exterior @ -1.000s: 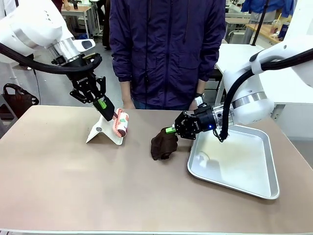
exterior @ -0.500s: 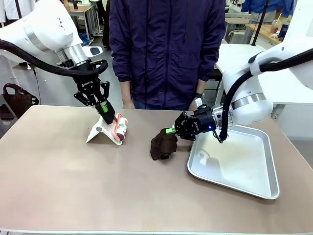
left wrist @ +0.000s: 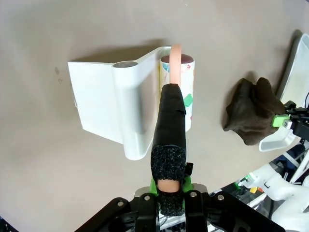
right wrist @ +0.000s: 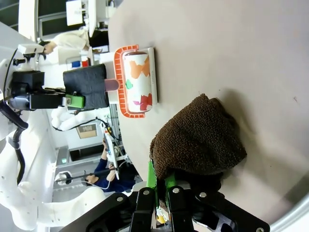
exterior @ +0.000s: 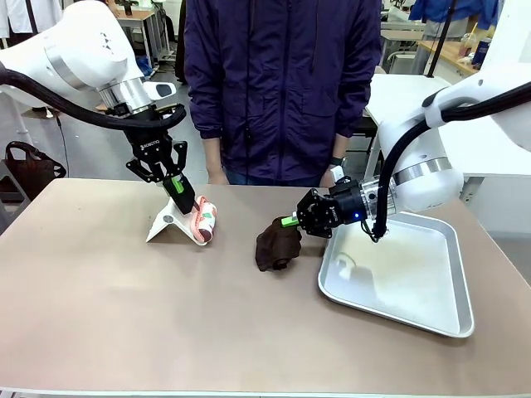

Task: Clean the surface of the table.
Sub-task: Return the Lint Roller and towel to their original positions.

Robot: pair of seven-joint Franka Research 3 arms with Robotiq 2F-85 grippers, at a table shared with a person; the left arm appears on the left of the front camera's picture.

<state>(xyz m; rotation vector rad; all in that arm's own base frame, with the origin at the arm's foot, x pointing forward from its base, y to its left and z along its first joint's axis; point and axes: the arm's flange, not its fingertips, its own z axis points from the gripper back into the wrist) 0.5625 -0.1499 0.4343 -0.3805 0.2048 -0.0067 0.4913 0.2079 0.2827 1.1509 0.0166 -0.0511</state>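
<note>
The table (exterior: 124,315) is wide with a taupe-brown top. A lint roller (exterior: 203,222) with a patterned roll lies against a white stand (exterior: 170,224) at the back left. My left gripper (exterior: 177,189) comes down from above, its fingers closed on the roller's black foam handle (left wrist: 169,125). The wrist view shows the roll (left wrist: 186,92) beside the stand (left wrist: 111,106) and the gripper (left wrist: 169,186) hugging the handle's end. A dark brown cloth (exterior: 275,245) rests bunched on the table's middle. My right gripper (exterior: 290,221) is shut on its upper right edge, and the cloth (right wrist: 198,140) fills its fingers (right wrist: 161,181).
A shiny metal tray (exterior: 406,282) lies at the right, just beside the cloth and under my right arm. A person in a dark purple jacket (exterior: 282,83) stands at the far edge. The front half of the table is bare except for the tray at the right.
My left gripper has lowered the lint roller, so the roll now sits lower against the white stand. The right gripper and the cloth have stayed in place.
</note>
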